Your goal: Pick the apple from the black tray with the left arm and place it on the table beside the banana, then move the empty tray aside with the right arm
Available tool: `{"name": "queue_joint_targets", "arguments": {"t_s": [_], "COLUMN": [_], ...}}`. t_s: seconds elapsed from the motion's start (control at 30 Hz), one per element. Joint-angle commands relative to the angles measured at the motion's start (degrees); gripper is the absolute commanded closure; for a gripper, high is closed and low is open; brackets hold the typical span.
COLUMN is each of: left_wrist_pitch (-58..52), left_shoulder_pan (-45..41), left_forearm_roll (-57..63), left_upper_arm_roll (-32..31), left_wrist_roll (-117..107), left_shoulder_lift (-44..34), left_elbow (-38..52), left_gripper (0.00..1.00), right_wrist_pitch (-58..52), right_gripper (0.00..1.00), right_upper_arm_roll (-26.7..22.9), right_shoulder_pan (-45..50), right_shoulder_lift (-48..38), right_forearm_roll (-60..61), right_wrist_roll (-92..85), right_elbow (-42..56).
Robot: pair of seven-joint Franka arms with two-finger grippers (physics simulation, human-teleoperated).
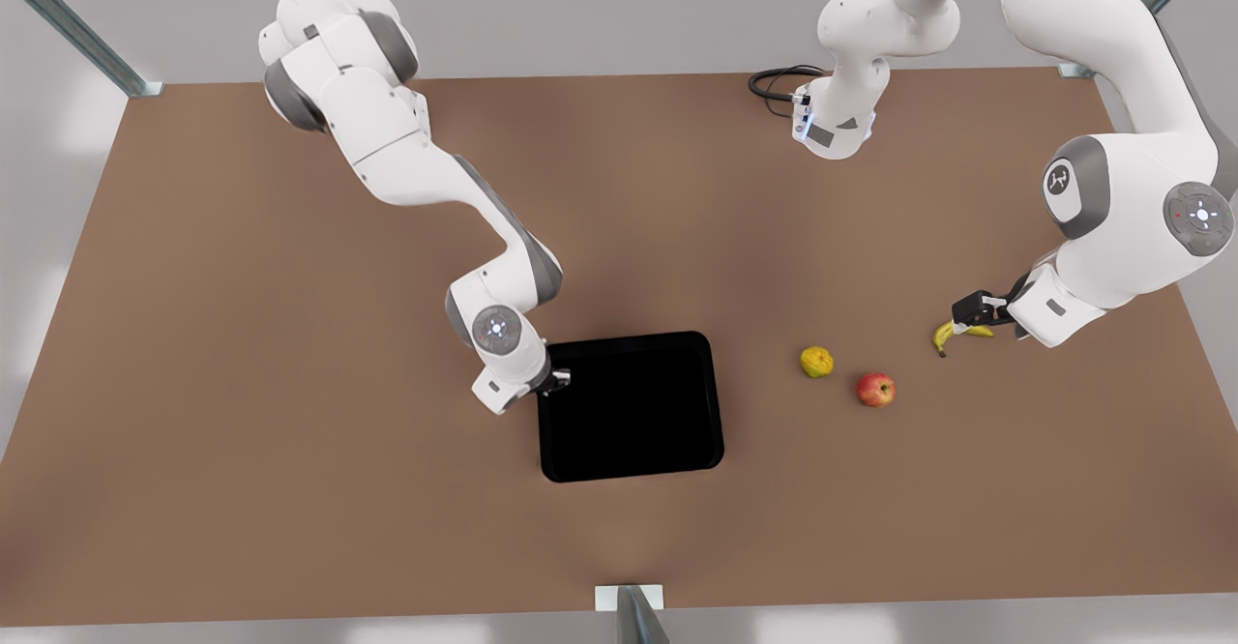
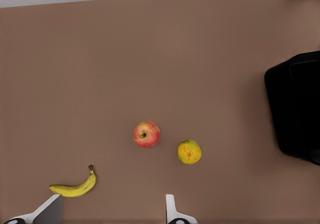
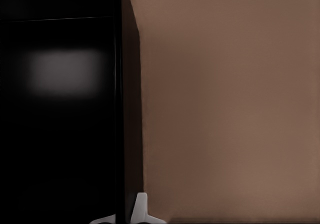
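Observation:
The apple (image 1: pixel 875 390) (image 2: pixel 146 134) rests on the brown table (image 1: pixel 290 451), between the banana (image 1: pixel 957 333) (image 2: pixel 75 186) and a yellow-green lumpy fruit (image 1: pixel 816 362) (image 2: pixel 189 151). My left gripper (image 1: pixel 970 313) (image 2: pixel 111 206) hovers open over the table by the banana, holding nothing. The black tray (image 1: pixel 629 407) (image 2: pixel 297 109) (image 3: pixel 60 134) lies empty near the table's middle. On the tray's rim at the front view's left, my right gripper (image 1: pixel 559 379) (image 3: pixel 125 215) sits low, its fingers closed on either side of the rim.
A black cable loop (image 1: pixel 779 83) lies at the table's back near the right-hand arm's base. Grey metal posts stand at the back corners (image 1: pixel 135 83) and at the front edge (image 1: pixel 633 610). Bare table stretches to the front view's left of the tray.

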Motion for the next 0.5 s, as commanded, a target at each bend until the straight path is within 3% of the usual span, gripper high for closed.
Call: {"name": "queue_joint_targets", "arguments": {"t_s": [0.0, 0.1, 0.33, 0.47], "left_wrist_pitch": [-0.02, -0.02, -0.02, -0.02], "left_shoulder_pan": [0.0, 0.0, 0.0, 0.0], "left_forearm_roll": [0.04, 0.04, 0.04, 0.04], "left_upper_arm_roll": [0.0, 0.0, 0.0, 0.0], "left_wrist_roll": [0.5, 0.5, 0.5, 0.5], "left_shoulder_lift": [-0.06, -0.06, -0.06, -0.06], "left_elbow": [-0.02, 0.07, 0.07, 0.07], "left_gripper": [0.0, 0.0, 0.0, 0.0], "right_wrist_pitch": [-2.89, -4.9, -20.81, -28.81], "right_gripper": [0.96, 0.96, 0.96, 0.96], "right_upper_arm_roll": [0.14, 0.14, -0.74, -6.62], "right_shoulder_pan": [0.0, -0.09, -4.83, -5.01], "right_shoulder_lift": [-0.72, -2.12, -10.39, -14.96], "right_forearm_roll": [-0.76, -0.76, -0.5, -0.41], "right_wrist_roll": [2.08, 1.47, -14.61, -27.09], "right_elbow": [0.07, 0.08, -0.01, -0.01]}}
